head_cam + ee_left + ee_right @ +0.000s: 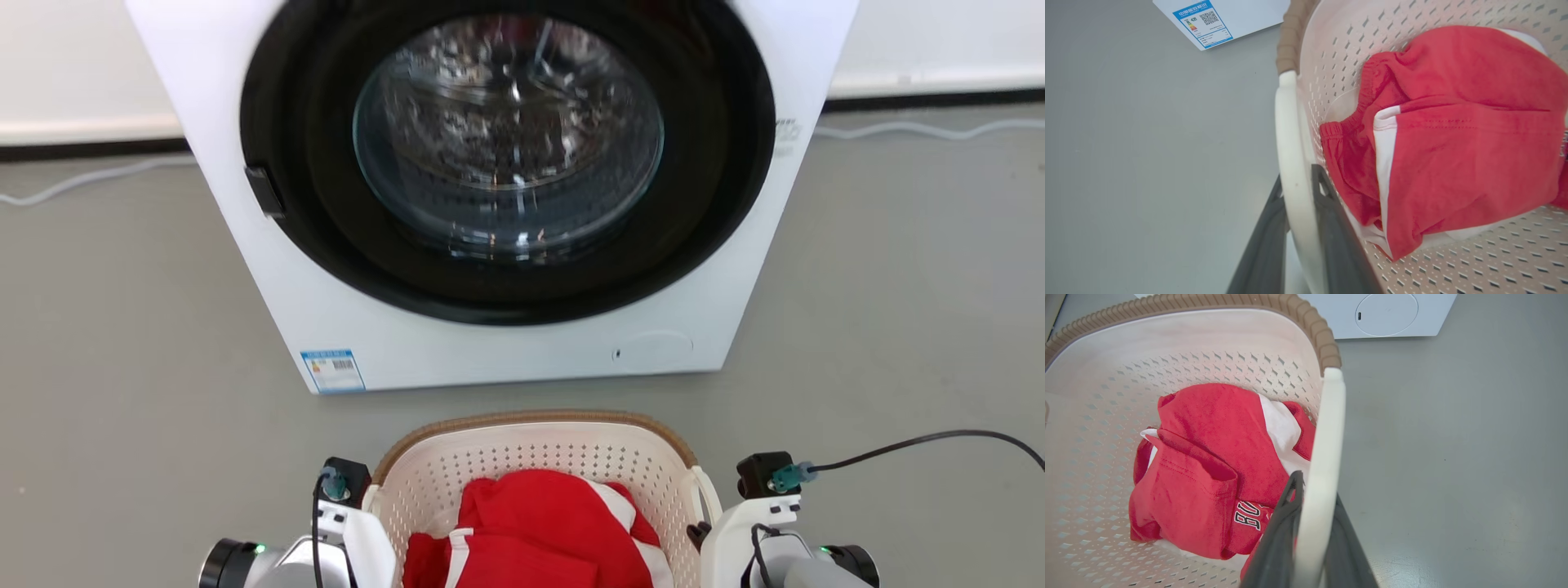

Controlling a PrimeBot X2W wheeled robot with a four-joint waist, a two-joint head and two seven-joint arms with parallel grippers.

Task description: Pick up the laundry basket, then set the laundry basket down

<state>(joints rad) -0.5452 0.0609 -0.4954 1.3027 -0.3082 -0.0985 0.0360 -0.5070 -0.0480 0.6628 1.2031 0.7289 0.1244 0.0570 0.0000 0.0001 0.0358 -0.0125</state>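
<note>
From above, the head view is taking in one washing machine at twelve o'clock. The wrist views are showing the grips: the left gripper is clamping one white handle and the right gripper the other handle. One cream perforated laundry basket, brown-rimmed, is appearing at the machine's six o'clock, carrying red-and-white clothing.

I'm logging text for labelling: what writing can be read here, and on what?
"中国能效标识": heading of the blue sticker on the washing machine; fine print too small.
"BO": partial letters on the red garment in the laundry basket; rest hidden.
Grey marks beside the door: too blurred.
</note>
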